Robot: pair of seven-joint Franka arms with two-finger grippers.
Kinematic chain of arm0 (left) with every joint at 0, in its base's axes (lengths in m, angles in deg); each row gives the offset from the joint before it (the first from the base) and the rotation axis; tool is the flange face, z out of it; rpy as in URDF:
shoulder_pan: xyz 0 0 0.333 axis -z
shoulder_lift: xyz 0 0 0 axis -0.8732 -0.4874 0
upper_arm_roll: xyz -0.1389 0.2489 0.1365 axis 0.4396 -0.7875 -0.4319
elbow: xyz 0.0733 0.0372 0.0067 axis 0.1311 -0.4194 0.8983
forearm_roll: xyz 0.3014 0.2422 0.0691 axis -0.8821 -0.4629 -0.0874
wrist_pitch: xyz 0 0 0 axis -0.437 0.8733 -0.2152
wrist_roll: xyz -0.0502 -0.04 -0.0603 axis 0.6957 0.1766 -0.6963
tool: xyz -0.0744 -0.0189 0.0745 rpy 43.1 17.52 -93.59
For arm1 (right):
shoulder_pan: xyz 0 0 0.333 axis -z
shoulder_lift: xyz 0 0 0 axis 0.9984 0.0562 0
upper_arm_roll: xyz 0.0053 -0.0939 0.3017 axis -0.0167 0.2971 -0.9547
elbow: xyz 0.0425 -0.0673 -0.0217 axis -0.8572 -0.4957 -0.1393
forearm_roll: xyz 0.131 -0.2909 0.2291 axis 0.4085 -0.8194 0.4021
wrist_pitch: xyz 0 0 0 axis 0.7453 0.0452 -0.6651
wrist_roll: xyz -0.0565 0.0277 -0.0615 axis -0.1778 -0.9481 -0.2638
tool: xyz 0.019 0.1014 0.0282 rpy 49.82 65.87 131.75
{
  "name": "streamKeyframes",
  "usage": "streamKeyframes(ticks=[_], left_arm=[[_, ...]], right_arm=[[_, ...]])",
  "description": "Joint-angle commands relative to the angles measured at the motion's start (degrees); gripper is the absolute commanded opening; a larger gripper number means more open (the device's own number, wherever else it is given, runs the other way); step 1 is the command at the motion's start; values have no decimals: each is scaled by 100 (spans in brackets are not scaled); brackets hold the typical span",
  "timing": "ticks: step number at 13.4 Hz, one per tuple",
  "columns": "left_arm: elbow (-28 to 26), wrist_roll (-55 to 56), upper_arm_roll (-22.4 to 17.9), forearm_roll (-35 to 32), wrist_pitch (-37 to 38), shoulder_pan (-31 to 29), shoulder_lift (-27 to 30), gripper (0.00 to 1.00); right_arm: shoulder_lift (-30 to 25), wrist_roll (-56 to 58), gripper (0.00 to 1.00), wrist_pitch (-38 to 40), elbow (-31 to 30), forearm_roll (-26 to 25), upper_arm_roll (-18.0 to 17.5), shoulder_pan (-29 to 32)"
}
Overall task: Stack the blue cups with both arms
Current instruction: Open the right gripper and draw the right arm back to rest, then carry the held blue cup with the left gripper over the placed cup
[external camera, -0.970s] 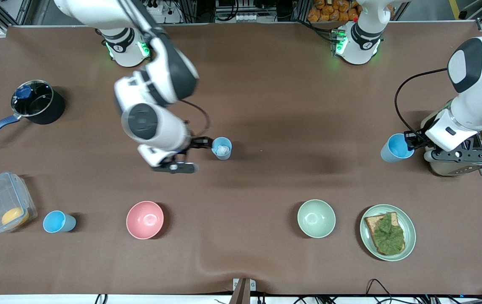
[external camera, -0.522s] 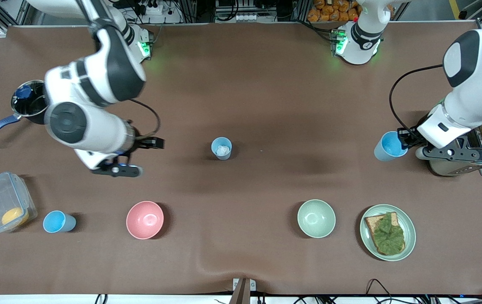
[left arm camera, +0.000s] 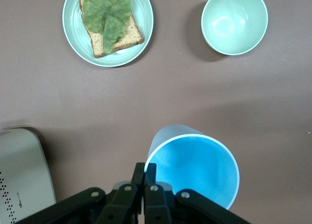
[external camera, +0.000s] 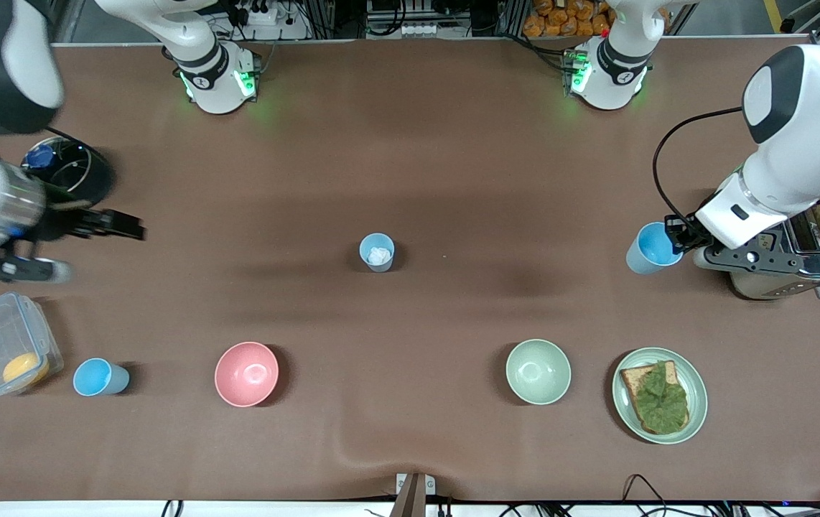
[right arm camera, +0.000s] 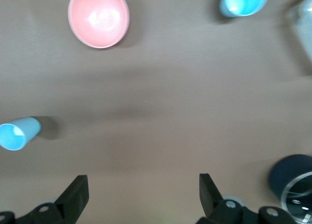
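Partly cut off at the frame edge, the right claw (external camera: 105, 224) hangs wide open and empty above the brown surface (external camera: 453, 158) beside a dark pot (external camera: 69, 172). The left claw (external camera: 672, 233) pinches one blue cup (external camera: 648, 248) by the toaster (external camera: 798, 262); the paler cup (external camera: 378, 252) stands mid-surface, a third cup (external camera: 98, 378) by a clear container (external camera: 4, 352).

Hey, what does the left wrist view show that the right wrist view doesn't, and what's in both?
Only the left wrist view: the left gripper shut on the rim of a blue cup, the pale green bowl, the plate with the leaf-topped toast, and a corner of the toaster.

Only the right wrist view: the open right gripper, the pink bowl, two other blue cups, the dark pot and an edge of the clear container.

Both: only the brown table.
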Motion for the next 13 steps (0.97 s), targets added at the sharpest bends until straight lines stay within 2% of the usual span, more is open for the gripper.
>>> streamKeyframes(ticks=[1, 4, 7, 10, 13], left_arm=[[200, 88, 98, 72, 206, -23, -38, 0], [376, 394, 264, 81, 277, 47, -108, 0], [832, 1814, 791, 81, 312, 370, -537, 0], [1158, 3798, 880, 37, 295, 1431, -1205, 0], [1904, 5489, 845, -7, 233, 2444, -2040, 0]], right_arm=[[-636, 25, 100, -159, -482, -305, -158, 198], [-935, 43, 100, -63, -534, -402, -70, 304], [-963, 148, 100, -124, -526, -315, -26, 313], [-928, 166, 100, -352, -508, -349, 70, 278], [-910, 166, 100, -388, -508, -323, 106, 357]])
